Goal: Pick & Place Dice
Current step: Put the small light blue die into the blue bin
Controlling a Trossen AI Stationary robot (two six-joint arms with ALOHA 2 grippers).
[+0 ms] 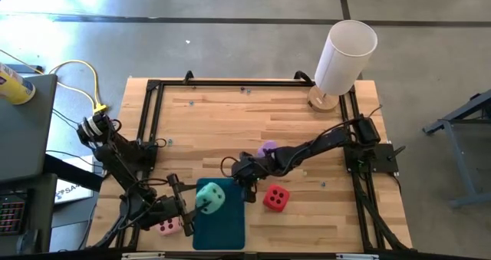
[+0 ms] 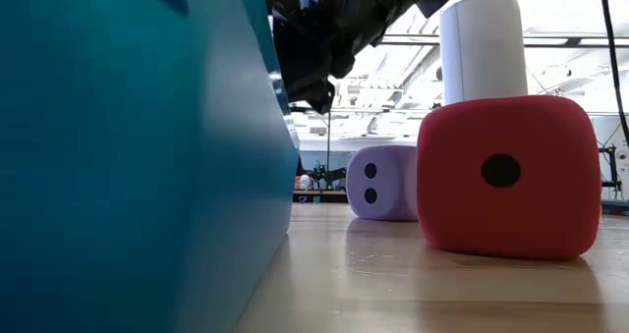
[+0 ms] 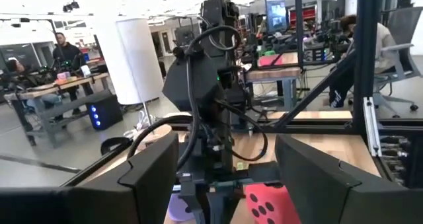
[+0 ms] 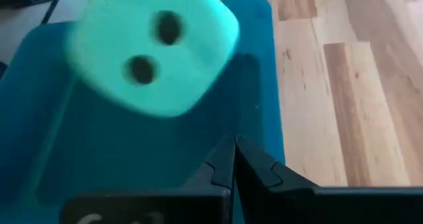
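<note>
Mint green die [image 4: 153, 52], two dark pips

It is bright all around me. Light pours in from the room behind the table [image 2: 413, 274], and the wood shines there. The green die [image 4: 152, 49] looks smeared and fuzzy. The teal tray [image 2: 128, 156] fills my low view, big and blurry.

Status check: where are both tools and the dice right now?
Right tool shut, empty, over tray. Left tool open beside tray. Green die on tray; pink die, red die, purple die on table.
</note>
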